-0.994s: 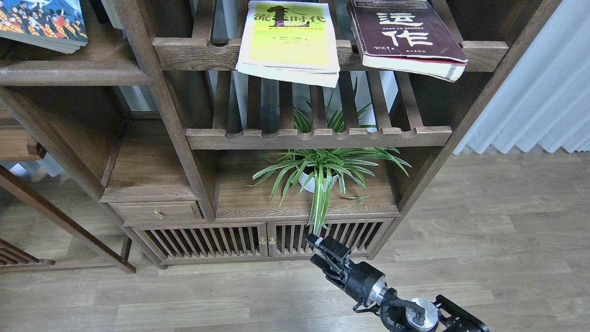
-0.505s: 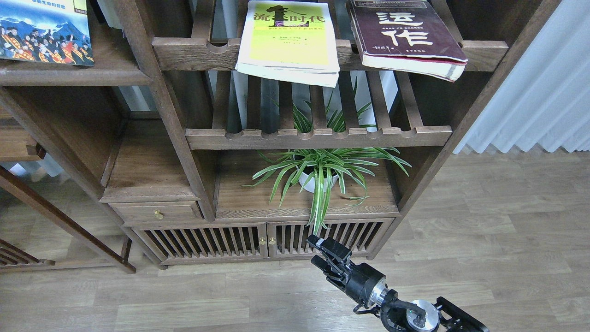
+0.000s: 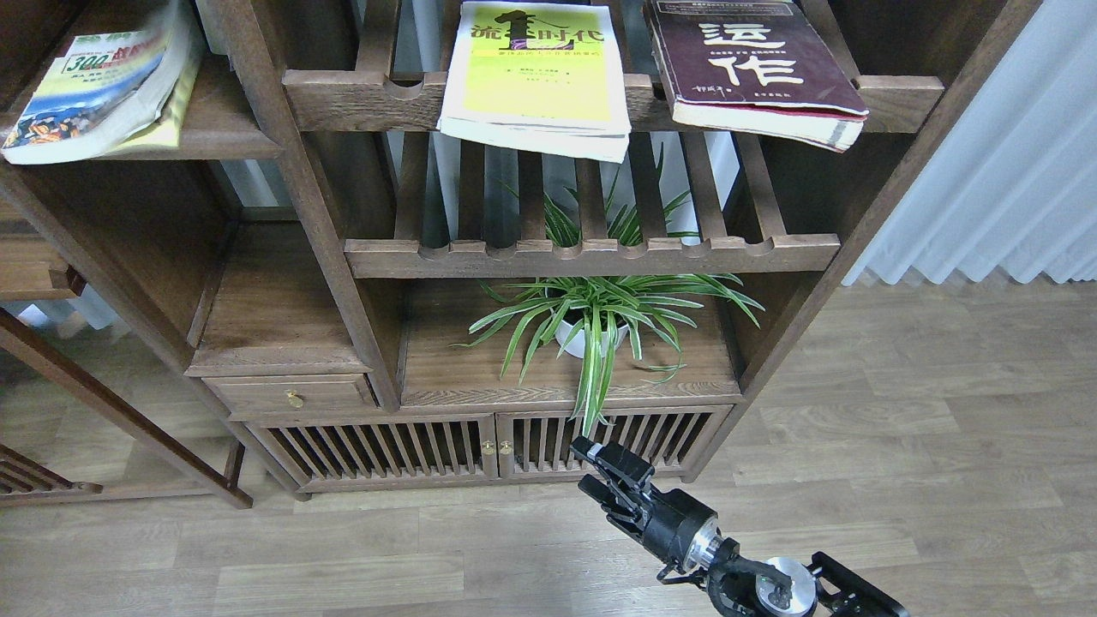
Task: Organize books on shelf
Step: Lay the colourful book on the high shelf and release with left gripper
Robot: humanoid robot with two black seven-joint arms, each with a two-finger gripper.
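The "300" book lies askew and tipped on the solid dark-brown shelf at the top left, its near corner past the front edge. The yellow-green book and the thick maroon book lie flat on the upper slatted rack, both overhanging its front rail. My right gripper hangs low over the floor in front of the cabinet doors, open and empty, far below the books. My left gripper is out of view.
A lower slatted rack sits over a potted spider plant. Below are slatted cabinet doors and a small drawer. A white curtain hangs at the right. Wooden floor lies in front.
The "300" book at the top left has gone from being held by my left gripper to lying askew, with its "300" title now showing. The right arm and the other two books have not moved.
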